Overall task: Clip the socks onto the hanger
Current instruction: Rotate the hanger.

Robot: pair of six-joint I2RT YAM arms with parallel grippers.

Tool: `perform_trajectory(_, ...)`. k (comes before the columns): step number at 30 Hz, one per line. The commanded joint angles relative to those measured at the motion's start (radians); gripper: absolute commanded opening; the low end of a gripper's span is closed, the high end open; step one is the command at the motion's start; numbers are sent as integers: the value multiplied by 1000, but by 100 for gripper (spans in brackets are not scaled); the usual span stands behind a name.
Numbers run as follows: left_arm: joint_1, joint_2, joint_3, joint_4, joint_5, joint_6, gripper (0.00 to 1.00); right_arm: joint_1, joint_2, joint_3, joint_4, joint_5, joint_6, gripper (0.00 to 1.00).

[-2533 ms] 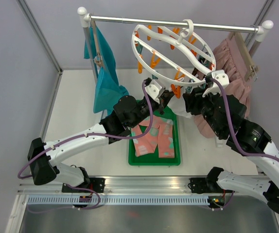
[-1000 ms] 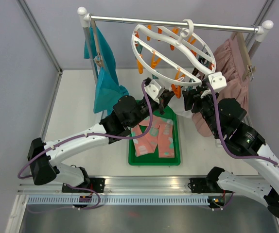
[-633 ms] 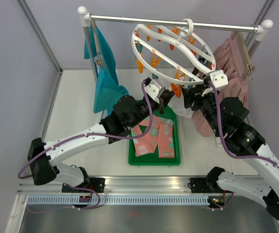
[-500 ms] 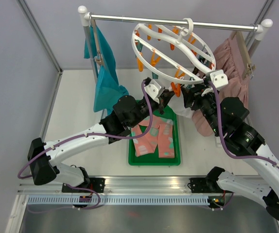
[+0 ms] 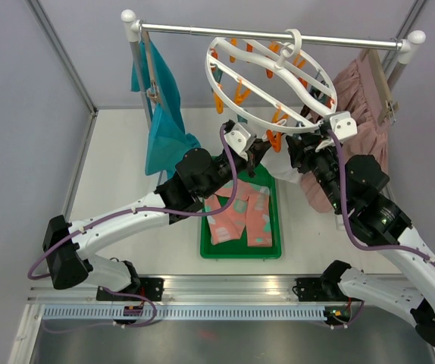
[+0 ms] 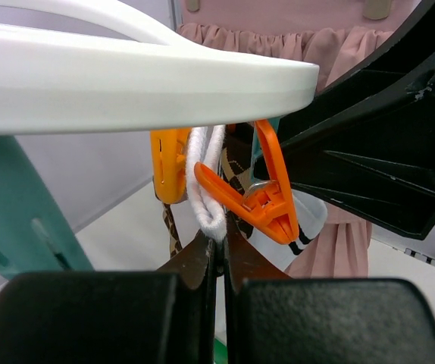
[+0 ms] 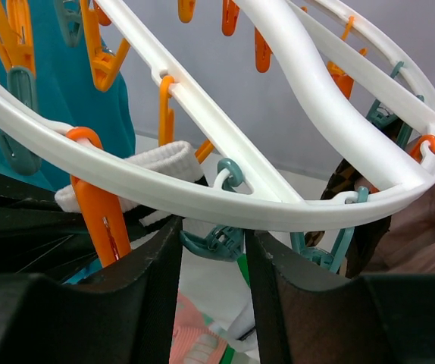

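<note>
Now, start at the left: your left gripper [image 6: 216,262] is pinched fully shut on a sock [image 6: 204,178]; the sock's white ribbed edge rises straight to 12 o'clock from the fingertips, long axis upright, up to the underside of the hanger [image 6: 126,83]; brown patterned fabric shows behind it. Just at 1 o'clock of those tips hangs the orange clip [image 6: 267,201], slanted, its mouth pointing to 10 o'clock and touching the white edge; you cannot tell whether it has bitten yet. Moving right, your right gripper [image 7: 213,262] stands partly apart under the ring, holding a teal clip [image 7: 216,241] between its fingertips. The orange clip [image 7: 100,208] lies at 9 o'clock of that claw; likely your next move turns on bringing the teal clip's mouth and the upright edge together.
</note>
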Motion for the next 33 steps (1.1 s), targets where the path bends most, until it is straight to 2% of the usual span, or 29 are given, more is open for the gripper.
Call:
perform_trajectory(1, 3, -24, 2, 41, 27, -12, 2, -4, -22, -5, 49, 0, 9, 44)
perform_trajectory(6, 4, -24, 1, 41, 26, -14, 2, -4, -30, -5, 49, 16, 35, 36)
perform_trajectory(12, 4, -24, -11, 42, 21, -18, 2, -4, -24, 3, 27, 33, 65, 23)
perform_trajectory(16, 4, -24, -14, 44, 19, -21, 2, -4, -24, 0, 27, 40, 74, 21)
perform_trajectory(19, 4, -20, -10, 42, 19, -21, 2, -4, -30, 3, 18, 30, 81, 24)
perform_trajectory(26, 4, -12, -1, 41, 21, -21, 2, -4, -74, -10, -10, 0, 74, 42)
perform_trajectory(33, 4, -4, 7, 42, 24, -21, 2, -4, -136, -51, -16, -27, 51, 47)
